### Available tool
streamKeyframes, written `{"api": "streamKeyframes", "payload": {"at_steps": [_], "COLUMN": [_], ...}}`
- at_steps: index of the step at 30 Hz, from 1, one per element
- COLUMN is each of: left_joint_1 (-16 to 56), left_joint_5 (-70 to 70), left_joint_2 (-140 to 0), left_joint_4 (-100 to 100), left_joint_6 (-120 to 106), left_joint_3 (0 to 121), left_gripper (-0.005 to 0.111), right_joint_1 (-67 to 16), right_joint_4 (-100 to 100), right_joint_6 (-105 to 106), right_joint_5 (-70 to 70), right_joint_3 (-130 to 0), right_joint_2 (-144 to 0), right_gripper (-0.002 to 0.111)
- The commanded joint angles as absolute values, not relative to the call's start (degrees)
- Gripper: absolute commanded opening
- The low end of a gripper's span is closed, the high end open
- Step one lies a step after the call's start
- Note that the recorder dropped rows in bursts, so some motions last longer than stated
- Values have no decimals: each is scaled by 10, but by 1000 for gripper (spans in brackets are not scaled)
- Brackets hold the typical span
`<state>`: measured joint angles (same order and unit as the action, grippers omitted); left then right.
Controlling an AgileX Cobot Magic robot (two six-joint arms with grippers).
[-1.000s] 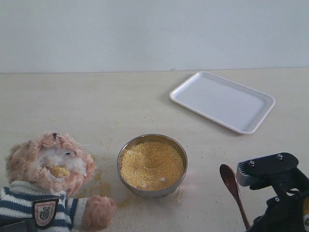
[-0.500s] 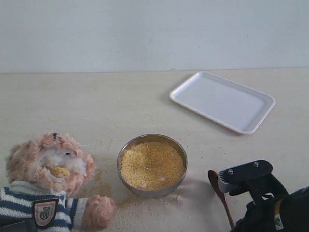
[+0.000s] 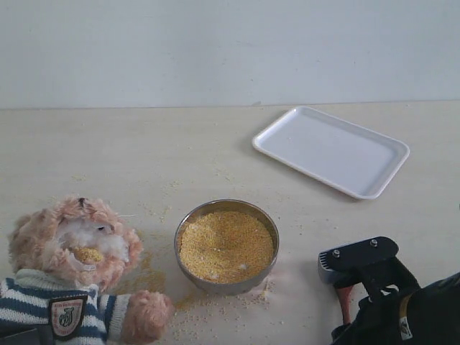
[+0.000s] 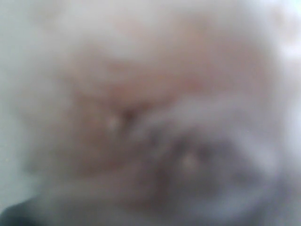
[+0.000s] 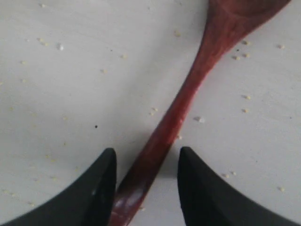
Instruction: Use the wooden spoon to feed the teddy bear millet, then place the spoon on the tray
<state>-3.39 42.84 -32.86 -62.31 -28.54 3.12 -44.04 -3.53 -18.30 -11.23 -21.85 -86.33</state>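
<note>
Pale wood runs wall to wall on the desk (image 3: 144, 158), with a blank white wall behind it and loose yellow grains scattered over the near half. The tray (image 3: 359, 192) sits bare at the upper right of the exterior view. The steel bowl (image 3: 177, 241), full of millet (image 3: 226, 246), stands at lower centre. The teddy bear (image 3: 72, 251) slumps in the lower left corner with a clump of grain on its muzzle.

At the lower right, the right claw (image 5: 146, 160) hangs low over the wooden spoon (image 5: 188, 87), which lies flat on the desk just beside the bowl. The wrist camera shows the jaws parted to a moderate gap, one dark finger on either side of the thin handle and neither visibly touching it. The left claw does not show — its camera gives only a blur of fur — so I cannot tell how it stands.

The step in hand looks like the pick-up. The handle crosses the gap on a slant, nearer one finger than the other, so I would square the wrist to it and centre it before closing. Otherwise the first finger to touch may push the spoon round on the smooth desk. The fingertips need to come right down to the surface — the handle is slim and lies flat. A hold well back from the spoon's round end would leave that end free for scooping.
</note>
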Motion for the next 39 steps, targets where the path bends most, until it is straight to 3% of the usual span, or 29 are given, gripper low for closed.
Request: {"api": "streamKeyframes", "payload": {"at_steps": [1,24,26,32,39], "left_joint_1": [-35,-35,-35,-35,-35], "left_joint_5": [429,430,430,430,431], "left_joint_2": [-324,-324,-324,-324,-324], "left_joint_4": [-636,-636,-636,-636,-636], "left_joint_6": [-287,-287,-287,-287,-287], "left_joint_3": [31,31,31,31,31], "left_gripper": [5,5,5,5,5], "right_joint_1": [-438,-439,-439,-439,-439], "right_joint_4": [-33,-100,-100,-100,-100], "right_joint_6": [-179,-183,-183,-181,-181], "right_joint_5": [-139,-148,-149,-146,-135], "right_joint_3": [-213,-213,-213,-213,-213], "right_joint_2": [-873,-853,-854,-854,-846], "right_gripper": [44,44,40,14,13]}}
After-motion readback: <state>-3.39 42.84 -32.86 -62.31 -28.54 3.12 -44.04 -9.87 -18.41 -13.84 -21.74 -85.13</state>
